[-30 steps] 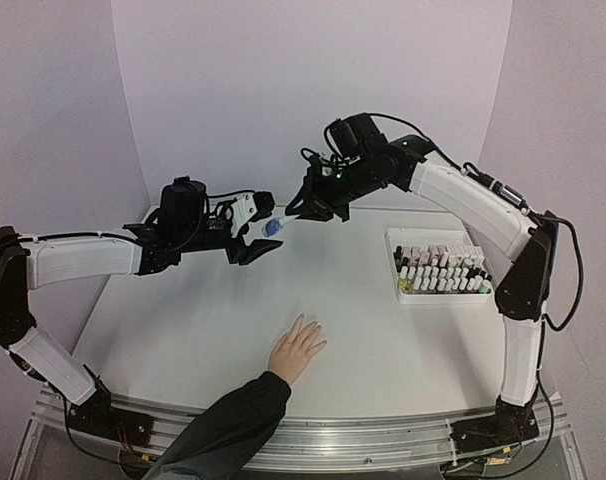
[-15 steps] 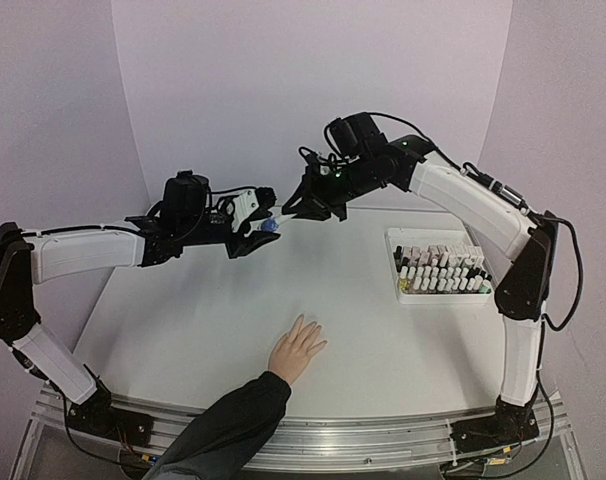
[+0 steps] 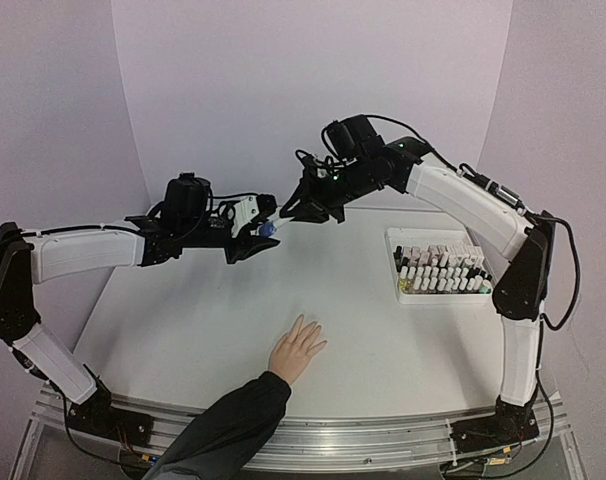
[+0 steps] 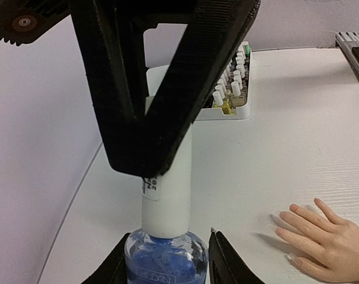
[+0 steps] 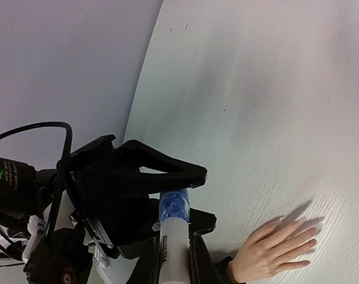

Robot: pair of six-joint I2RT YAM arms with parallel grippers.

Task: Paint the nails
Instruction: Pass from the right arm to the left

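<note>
A light-skinned hand with a dark sleeve lies flat on the white table, fingers toward the back; its nails are too small to read from above. It also shows in the left wrist view, nails pale and bare, and in the right wrist view. My left gripper is closing on a blue polish bottle held above the table's back. My right gripper is shut on that bottle's white cap, which sits on the bottle's neck.
A white tray packed with several small polish bottles stands at the right of the table, also in the left wrist view. Purple walls close in the table at the back and both sides.
The left gripper and bottle barely moved; the right gripper barely moved either, staying on the cap. The hand has not moved.
</note>
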